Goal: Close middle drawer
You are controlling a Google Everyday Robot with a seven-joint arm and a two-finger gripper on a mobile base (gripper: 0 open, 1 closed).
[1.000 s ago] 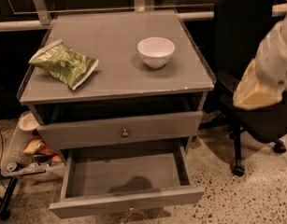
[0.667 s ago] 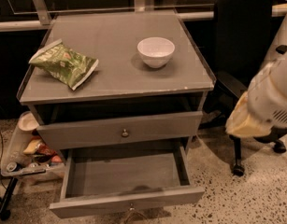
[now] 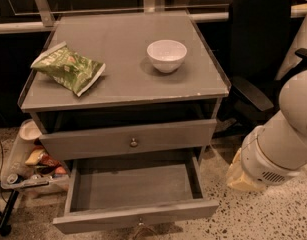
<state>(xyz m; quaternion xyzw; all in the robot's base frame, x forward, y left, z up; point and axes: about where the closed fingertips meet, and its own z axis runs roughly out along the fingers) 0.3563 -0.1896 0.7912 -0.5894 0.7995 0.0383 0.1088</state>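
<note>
Worktop (image 3: 123,84) of the grey cabinet carries a green snack bag (image 3: 68,69) near the left edge and a white bowl (image 3: 166,55) toward the right edge. Black office chair (image 3: 263,44) stands beyond the right edge, on speckled floor (image 3: 278,219). Middle drawer (image 3: 135,186) is pulled out well past the front edge, plain grey inside exposed. Claw (image 3: 241,176) sits at the low end of the white arm (image 3: 288,134), below the front right corner, just right of the drawer and apart from it. Whether it is wide or narrow cannot be told.
</note>
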